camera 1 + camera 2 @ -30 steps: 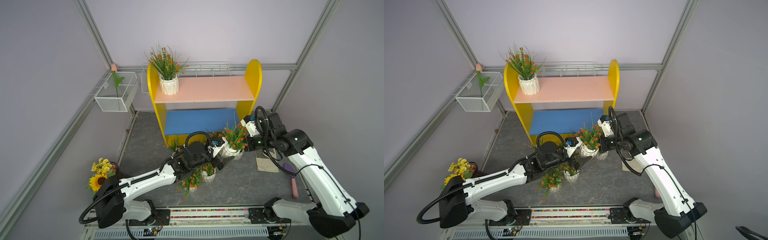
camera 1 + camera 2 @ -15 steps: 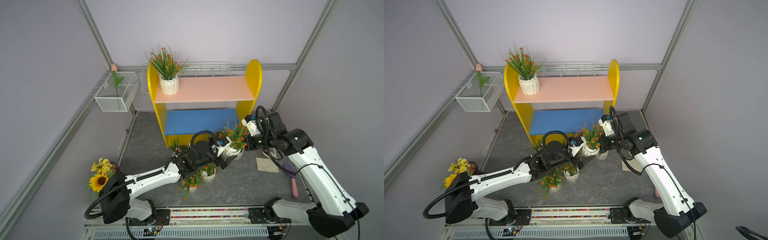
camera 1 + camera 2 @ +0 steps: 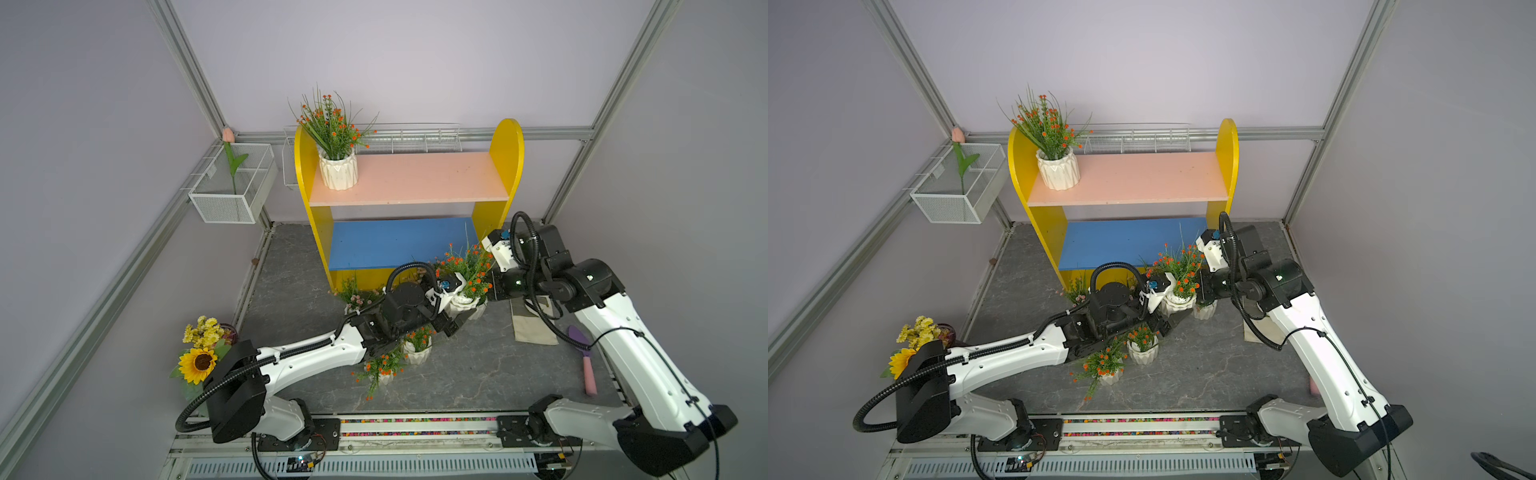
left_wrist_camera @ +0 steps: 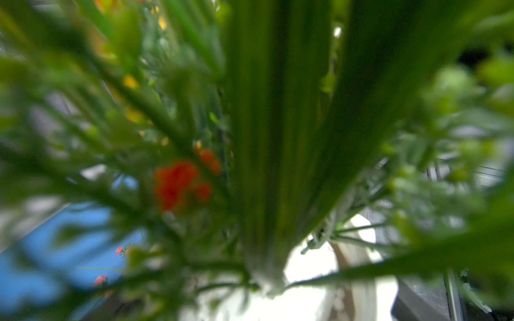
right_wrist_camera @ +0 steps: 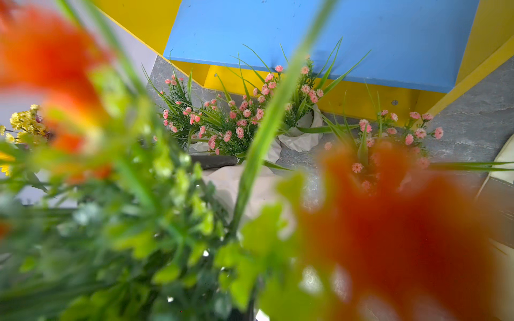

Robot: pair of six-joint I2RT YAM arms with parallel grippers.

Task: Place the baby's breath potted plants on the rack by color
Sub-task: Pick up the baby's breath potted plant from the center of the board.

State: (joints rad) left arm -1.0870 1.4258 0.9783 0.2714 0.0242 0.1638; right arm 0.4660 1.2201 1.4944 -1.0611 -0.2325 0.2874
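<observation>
1. Right tool (image 3: 491, 289) was pinched shut, apparently on the rim of the upright orange-flowered pot (image 3: 462, 301), just in front of the rack (image 3: 505, 166)'s right panel.
2. Left tool (image 3: 455, 322) looked spread wide, close against that pot's opposite side.
3. The rack's pink board (image 3: 415, 178), with the shelved pot (image 3: 338, 172) at its left end, lay up and beyond. The right arm looked nearer.

- Orange pots (image 3: 338, 176): I count four, one on the rack (image 3: 505, 166), one between the arms (image 3: 307, 361), two on the counter (image 3: 478, 374).
- Pink pots (image 5: 301, 137): I make out at least three in the right wrist view, but they are too tangled for a firm number.
- Rack: one, with two boards (image 3: 415, 178).
- Wire baskets (image 3: 226, 203): two.
- Tulip (image 3: 227, 135): one.
- Bouquet (image 3: 199, 361): one.
- Arms: two.
- Cloth (image 3: 534, 328): one.
- Pink-handled tool (image 3: 588, 374): one.
</observation>
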